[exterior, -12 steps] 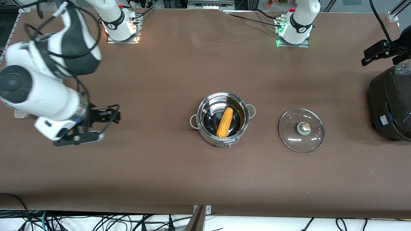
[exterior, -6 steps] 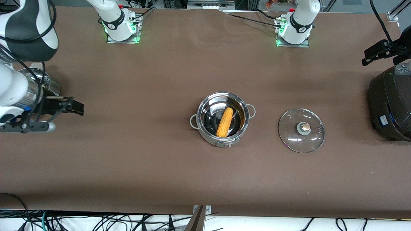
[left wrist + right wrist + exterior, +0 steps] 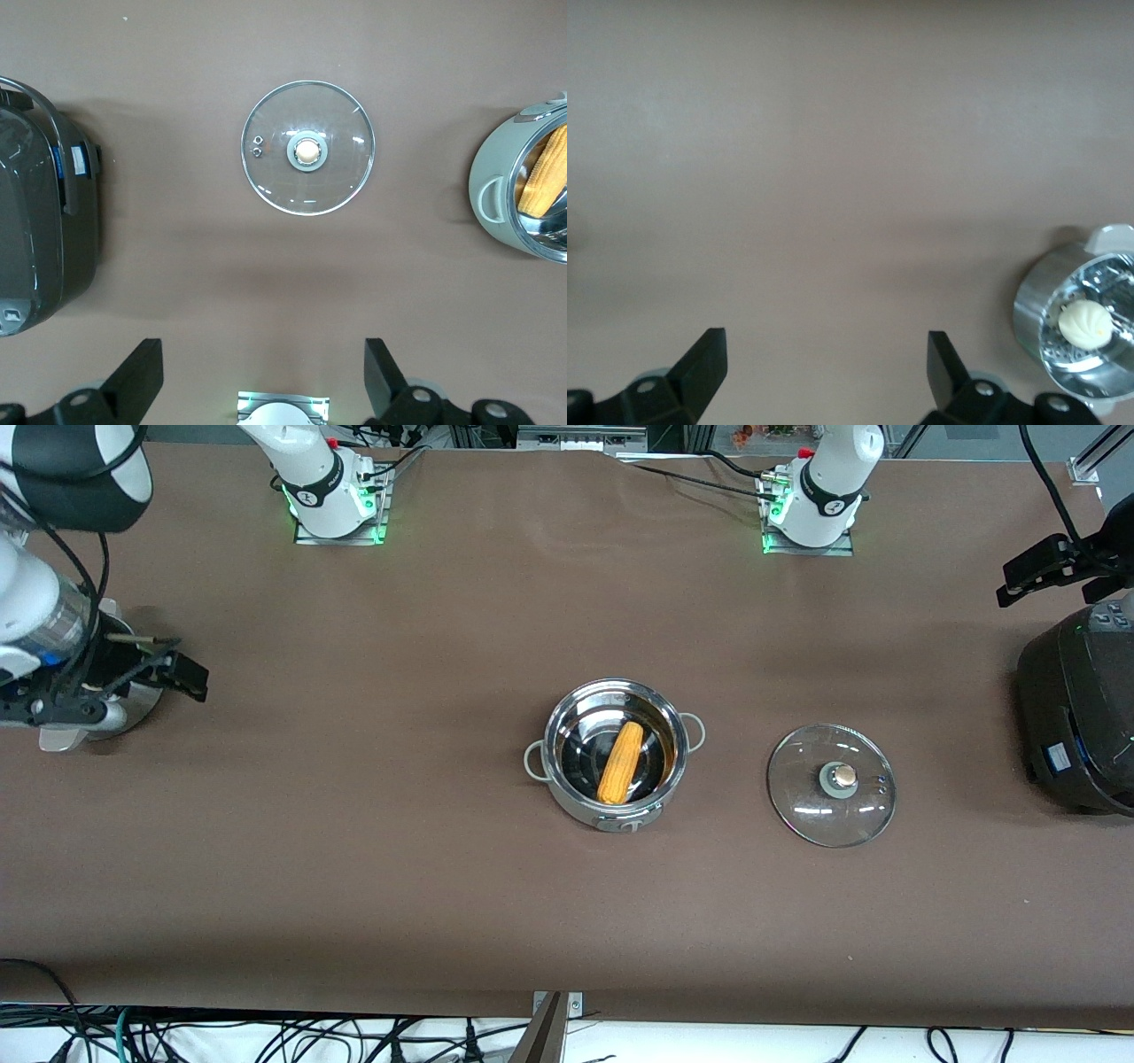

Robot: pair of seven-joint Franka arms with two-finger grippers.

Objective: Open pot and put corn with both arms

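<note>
i'm seeing the black cooker point(image 3: 1081, 708) sitting at the left arm's end, the pot point(image 3: 615, 755) mid-table holding the corn point(image 3: 620, 763), its glass lid point(image 3: 831, 784) lying beside it. the steamer bowl point(image 3: 1076, 329) is cradling a white bun point(image 3: 1084, 323). left gripper point(image 3: 257, 376) and right gripper point(image 3: 819, 367) are both hanging spread wide, gripping nothing.

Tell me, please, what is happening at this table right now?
Nothing is held. The corn lies in the open pot, and its glass lid rests on the table beside it, toward the left arm's end. The right gripper is open above the steamer bowl; the left gripper is open over the table.
</note>
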